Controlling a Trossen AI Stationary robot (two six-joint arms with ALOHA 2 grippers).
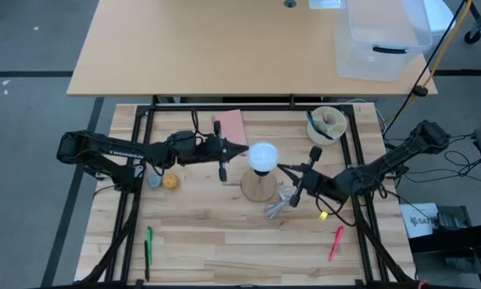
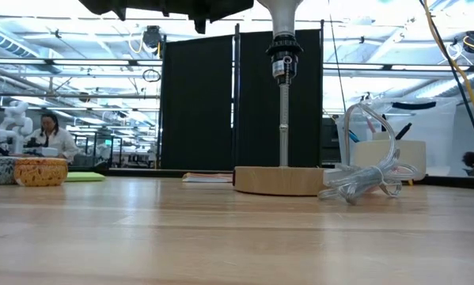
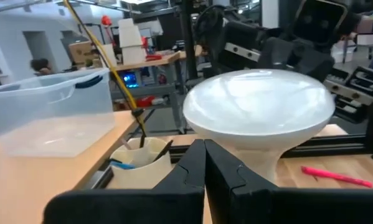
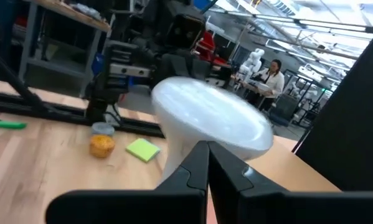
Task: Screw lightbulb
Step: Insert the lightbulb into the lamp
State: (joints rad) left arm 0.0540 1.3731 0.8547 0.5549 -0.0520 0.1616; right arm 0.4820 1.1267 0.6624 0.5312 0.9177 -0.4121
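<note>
White frosted mushroom-shaped lightbulb (image 1: 262, 156) stands upright on its socket between two clenched, empty grippers: left gripper (image 1: 242, 149) just beside, right gripper (image 1: 283, 168) slightly farther.

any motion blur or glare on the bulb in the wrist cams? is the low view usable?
Left wrist view: lightbulb sharp, soft ceiling reflections across the dome, no blown-out glare. Right wrist view: the dome's edges are smeared, likely motion blur; background stays readable. Low view: backlit by the bright room, the bulb is cut off at the top edge, so only its base and the socket stem show.
</note>
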